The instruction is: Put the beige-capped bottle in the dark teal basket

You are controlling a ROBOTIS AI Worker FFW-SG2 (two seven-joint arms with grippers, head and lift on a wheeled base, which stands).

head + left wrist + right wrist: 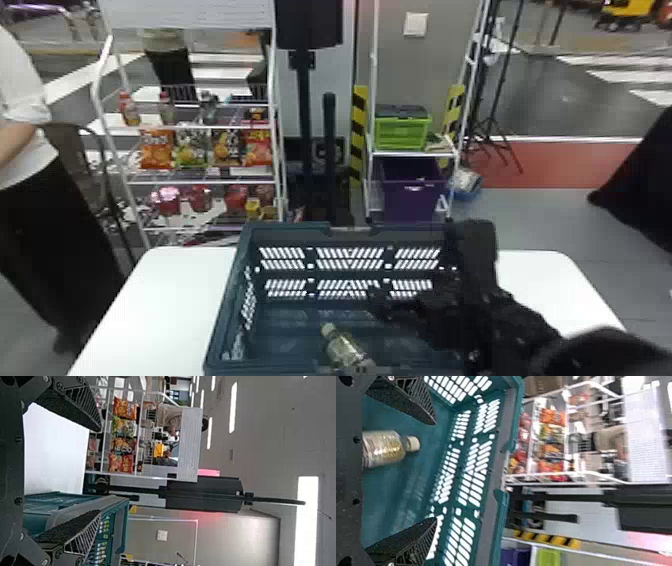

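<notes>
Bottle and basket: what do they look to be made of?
The bottle looks like clear, glossy plastic, since light glints off its ridged side and pale yellow shows through, though glass can't be ruled out. Its beige cap seems to be matte plastic. The basket appears to be rigid moulded teal plastic with a dull sheen: its walls are one colour, with neat rows of slots.

Beige-capped bottle (345, 349) lying inside dark teal basket (286, 231)

Snack-filled white rack (276, 150) behind
</notes>
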